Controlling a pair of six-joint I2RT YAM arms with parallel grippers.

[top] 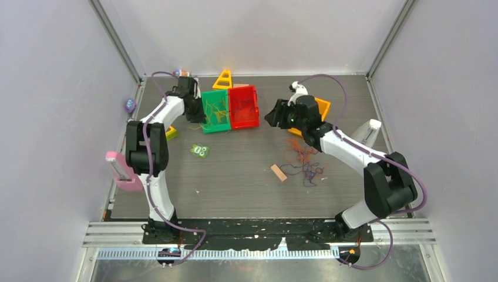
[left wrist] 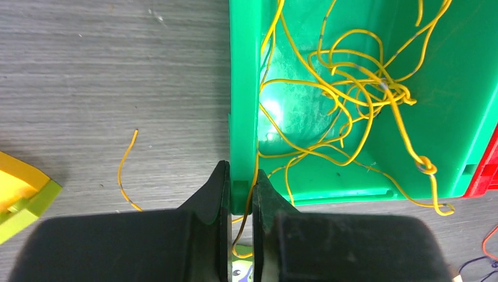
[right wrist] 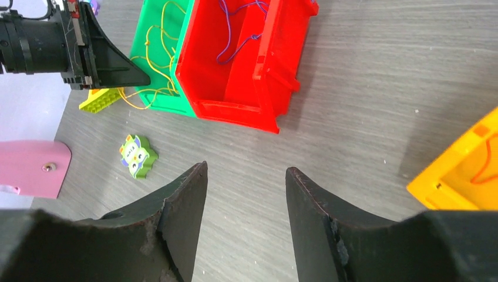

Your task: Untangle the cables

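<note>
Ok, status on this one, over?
Left gripper shut on side wall at corner of green bin. Right gripper open, empty. Orange-purple cable tangle on table, tan block beside it.

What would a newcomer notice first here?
A green bin at the back, full of looping yellow cables, with the left claw pinching the bin's wall at its corner. A red bin sits against it, and an orange and purple tangle lies on the table further right.

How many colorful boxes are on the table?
3. The green box sits near the far side of the table. The red box touches its right side. The orange box is farther right, partly hidden under the right arm.
</note>
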